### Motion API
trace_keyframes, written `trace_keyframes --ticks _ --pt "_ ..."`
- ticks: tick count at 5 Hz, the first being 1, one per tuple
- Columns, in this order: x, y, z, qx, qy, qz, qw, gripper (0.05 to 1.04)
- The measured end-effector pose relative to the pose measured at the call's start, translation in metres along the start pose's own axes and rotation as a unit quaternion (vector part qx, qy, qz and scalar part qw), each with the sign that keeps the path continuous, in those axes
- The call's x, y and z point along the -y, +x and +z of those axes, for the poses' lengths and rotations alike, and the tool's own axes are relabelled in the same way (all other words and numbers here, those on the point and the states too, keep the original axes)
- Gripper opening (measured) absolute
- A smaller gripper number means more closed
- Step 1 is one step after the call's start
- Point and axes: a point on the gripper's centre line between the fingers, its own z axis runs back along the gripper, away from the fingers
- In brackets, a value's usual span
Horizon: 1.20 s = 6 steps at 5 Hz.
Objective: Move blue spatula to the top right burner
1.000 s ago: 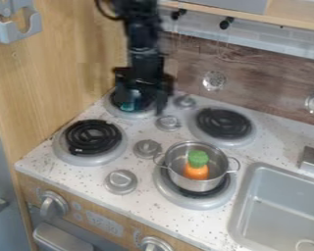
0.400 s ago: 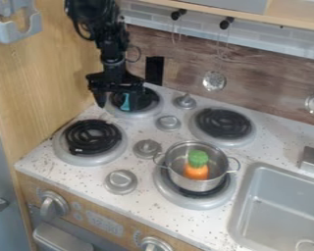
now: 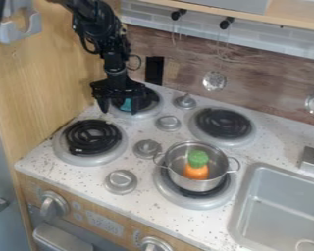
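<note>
Knobs (image 3: 53, 203), round and grey, sit on the wooden stove front. Beyond them, on the speckled white counter (image 3: 41, 165), a two-handled metal pot (image 3: 191, 185) holding an orange toy carrot (image 3: 196, 172) with a green top stands on the near right burner (image 3: 197, 203). Farther back, the black two-finger tool (image 3: 119, 111) hangs at the far left burner (image 3: 143, 114), spread wide and gripping nothing; the blue spatula (image 3: 126, 104), partly hidden, lies there.
</note>
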Motion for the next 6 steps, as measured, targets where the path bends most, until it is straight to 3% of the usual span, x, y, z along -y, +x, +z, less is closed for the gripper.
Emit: trace_keyframes --ticks 4,5,6 --pt "0.012 0.027 -0.017 0.020 0.015 0.007 0.9997 0.999" --pt "0.011 0.027 -0.017 0.021 0.016 0.006 0.9996 0.940" --pt "0.013 0.023 -0.022 0.022 0.011 0.010 0.9997 0.628"
